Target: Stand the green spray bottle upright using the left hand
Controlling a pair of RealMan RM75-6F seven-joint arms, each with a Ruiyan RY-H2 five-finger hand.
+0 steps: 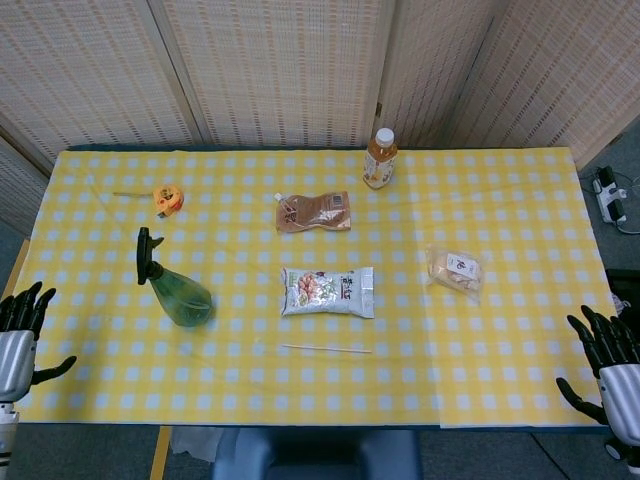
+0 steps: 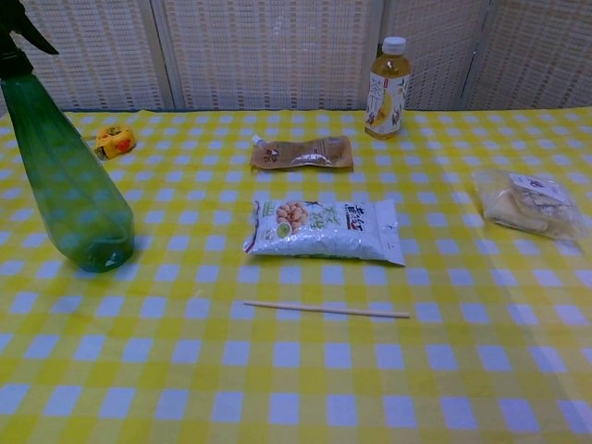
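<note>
The green spray bottle [image 1: 178, 292] stands upright on the yellow checked tablecloth at the left, its black trigger head on top; it also shows in the chest view [image 2: 67, 180] at the left edge. My left hand [image 1: 18, 335] hangs off the table's left front corner, fingers spread, holding nothing, well clear of the bottle. My right hand [image 1: 610, 365] sits off the right front corner, fingers apart and empty. Neither hand appears in the chest view.
A white snack bag [image 1: 328, 291] lies mid-table with a thin wooden stick [image 1: 326, 349] in front of it. A brown pouch [image 1: 314, 212] and an orange drink bottle [image 1: 379, 158] are farther back. A clear packet [image 1: 454, 271] lies right; a small orange toy [image 1: 167, 199] back left.
</note>
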